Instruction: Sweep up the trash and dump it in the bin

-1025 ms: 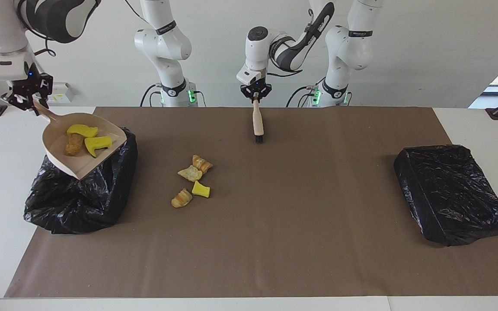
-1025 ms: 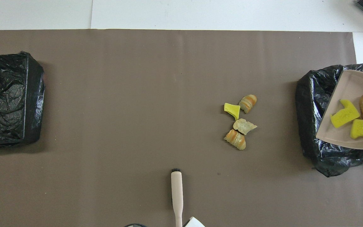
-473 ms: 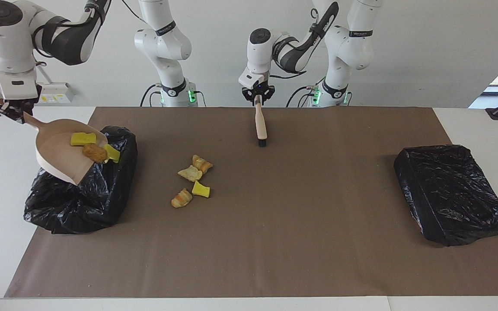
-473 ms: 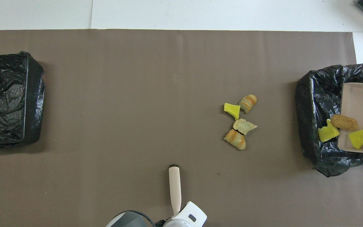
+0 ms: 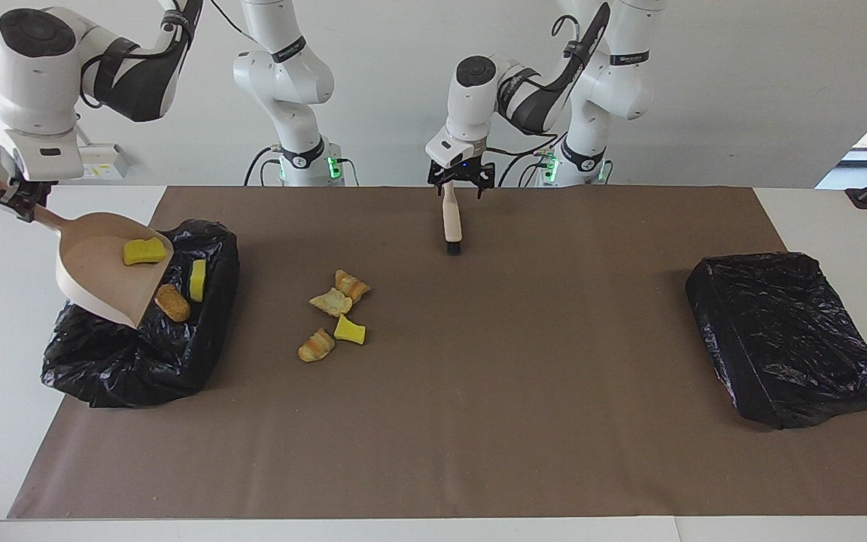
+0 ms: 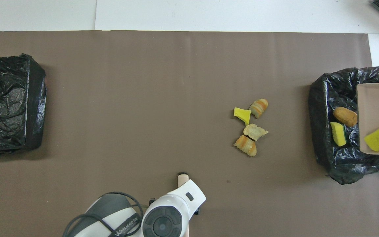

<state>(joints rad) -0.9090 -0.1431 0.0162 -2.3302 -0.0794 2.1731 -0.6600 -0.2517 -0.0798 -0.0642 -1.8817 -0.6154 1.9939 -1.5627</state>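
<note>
Our right gripper (image 5: pixel 15 197) grasps the dustpan (image 5: pixel 106 265) by its handle, tipped over the bin (image 5: pixel 144 342) at the right arm's end of the table. The left gripper (image 5: pixel 461 183) is moving away, open, above the brush (image 5: pixel 451 220) handle, the brush resting bristles-down on the brown mat (image 5: pixel 524 391). We judge the dumping step half done: a brown lump (image 5: pixel 172 301) and a yellow wedge (image 5: pixel 197 280) lie in the bin, one yellow wedge (image 5: pixel 144 251) clings to the pan, and four bits (image 5: pixel 334 315) wait on the mat, near the bin. Next we need a steeper tilt or a shake. The overhead view hides the right gripper and most of the brush, yet shows the bin's inside; the facing view shows both grippers.
</note>
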